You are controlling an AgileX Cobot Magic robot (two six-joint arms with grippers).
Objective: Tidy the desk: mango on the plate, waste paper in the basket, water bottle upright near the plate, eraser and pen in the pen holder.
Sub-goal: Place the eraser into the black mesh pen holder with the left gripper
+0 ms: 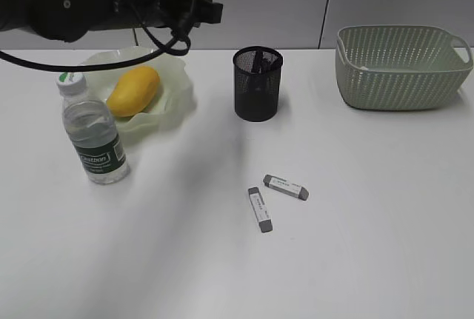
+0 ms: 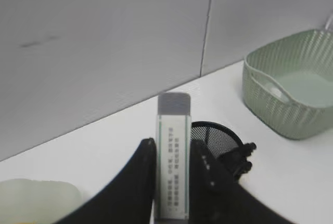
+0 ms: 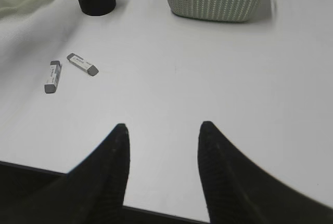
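Between the two dark fingers of the left gripper (image 2: 171, 182) stands an eraser (image 2: 174, 156), clamped upright, white with a printed sleeve and a grey top end that rises clear of the fingertips. Just beyond and to the right of it in the left wrist view is the rim of the black mesh pen holder (image 2: 218, 135), with something dark poking out at its right side; farther right sits the pale green basket (image 2: 283, 109). At the lower left corner a pale edge of the plate (image 2: 36, 198) shows.

From the exterior view, the left arm hangs high over the plate (image 1: 174, 93), which holds the mango (image 1: 133, 91). The water bottle (image 1: 92, 138) stands upright just beside the plate, at its near left edge. The pen holder (image 1: 258, 82) is to the right of the plate, and the basket (image 1: 404, 67) stands well apart at the far right. Two more erasers (image 1: 285, 186) (image 1: 260, 209) lie flat on the white bench (image 1: 385, 223), near each other, in front of the holder.

The right gripper (image 3: 162, 146) hovers high over bare bench with its fingers spread apart and nothing between them; those two erasers lie well off to its left.
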